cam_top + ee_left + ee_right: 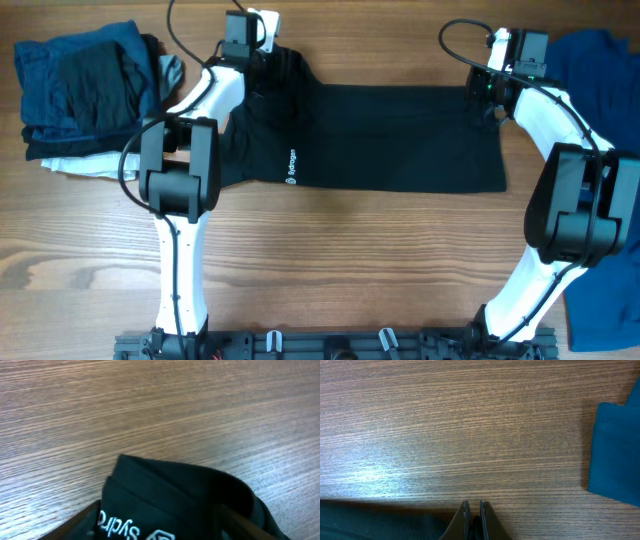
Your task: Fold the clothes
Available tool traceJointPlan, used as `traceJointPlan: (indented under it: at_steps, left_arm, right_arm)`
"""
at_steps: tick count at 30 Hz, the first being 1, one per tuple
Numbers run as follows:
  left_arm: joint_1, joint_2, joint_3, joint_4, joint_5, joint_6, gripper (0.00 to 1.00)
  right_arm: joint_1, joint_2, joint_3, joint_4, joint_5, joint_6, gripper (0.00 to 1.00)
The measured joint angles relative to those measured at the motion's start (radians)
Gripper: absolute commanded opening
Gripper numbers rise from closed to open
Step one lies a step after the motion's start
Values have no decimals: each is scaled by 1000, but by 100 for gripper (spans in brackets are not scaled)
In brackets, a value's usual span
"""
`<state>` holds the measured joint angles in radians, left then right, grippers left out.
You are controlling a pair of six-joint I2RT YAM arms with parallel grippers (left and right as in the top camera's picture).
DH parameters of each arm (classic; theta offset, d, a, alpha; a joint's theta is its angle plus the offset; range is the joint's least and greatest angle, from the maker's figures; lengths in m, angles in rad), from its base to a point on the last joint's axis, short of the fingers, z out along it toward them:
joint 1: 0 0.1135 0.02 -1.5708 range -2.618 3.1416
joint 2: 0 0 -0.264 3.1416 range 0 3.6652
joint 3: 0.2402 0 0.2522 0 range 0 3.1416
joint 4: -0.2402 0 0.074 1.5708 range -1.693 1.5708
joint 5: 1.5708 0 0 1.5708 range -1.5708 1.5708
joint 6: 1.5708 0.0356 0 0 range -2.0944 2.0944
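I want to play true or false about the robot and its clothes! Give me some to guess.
The black shirt lies on the wooden table. True.
The shirt's logo is red. False: it is white.
The right hand has its fingers shut together. True.
The blue cloth lies on top of the black shirt. False: it lies beside it, on the table.

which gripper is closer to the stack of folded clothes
Left. The left gripper is close beside the stack, over the black T-shirt's sleeve end; the right gripper is at the shirt's far end, beside the blue shirt.
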<state>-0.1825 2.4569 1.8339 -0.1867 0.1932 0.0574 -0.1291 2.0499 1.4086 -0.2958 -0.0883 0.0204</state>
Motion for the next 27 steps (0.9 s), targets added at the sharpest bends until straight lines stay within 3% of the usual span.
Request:
traceJointPlan:
  at_steps: [3, 9, 12, 16, 27]
  left_arm:
    - [-3, 2, 1, -5, -32, 10, 37]
    - [-5, 2, 2, -6, -89, 14, 43]
    - [-5, 1, 2, -6, -105, 14, 15]
    - [-5, 0, 2, -9, -116, 12, 4]
    - [-6, -80, 2, -110, -126, 12, 4]
  right_arm:
    - [0, 0, 0, 0, 0, 0, 4]
    - [0, 0, 0, 0, 0, 0, 4]
    - [0, 0, 0, 0, 0, 0, 5]
    - [0, 0, 0, -4, 0, 0, 4]
    - [0, 0, 0, -19, -2, 0, 4]
